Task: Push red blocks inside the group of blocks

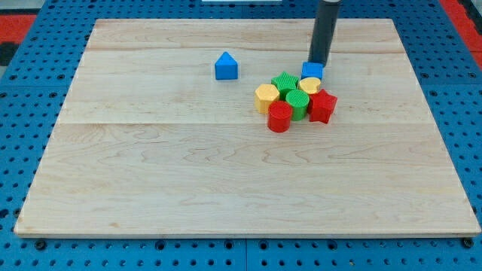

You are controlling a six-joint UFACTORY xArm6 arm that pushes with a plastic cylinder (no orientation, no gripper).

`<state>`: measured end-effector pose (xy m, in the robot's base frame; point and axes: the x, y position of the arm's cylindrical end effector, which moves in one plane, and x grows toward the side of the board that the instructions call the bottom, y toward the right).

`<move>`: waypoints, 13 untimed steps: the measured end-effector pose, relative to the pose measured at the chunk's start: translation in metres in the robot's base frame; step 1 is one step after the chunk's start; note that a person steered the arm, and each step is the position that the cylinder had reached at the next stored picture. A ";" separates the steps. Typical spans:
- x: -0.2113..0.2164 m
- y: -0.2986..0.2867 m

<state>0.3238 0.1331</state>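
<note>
Furthest toward the view's left, a blue block (226,67) with a peaked, house-like top sits alone on the wooden board (151,173), well apart from the cluster. The cluster starts with a yellow block (266,97), then a red cylinder (279,117) standing upright at the cluster's bottom edge, its round axis vertical. Two green blocks (285,83) (297,104) fill the middle, with a second yellow block (309,85) beside them. A red star-shaped block (322,107) lies flat on the cluster's right (where its points aim is hard to read). My tip (318,62) rests against a blue cube (312,71) at the cluster's top; both reds lie below it. The rod carries no pincer, so nothing opens or clamps.
</note>
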 end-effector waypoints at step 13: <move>0.177 -0.141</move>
<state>0.5011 -0.0082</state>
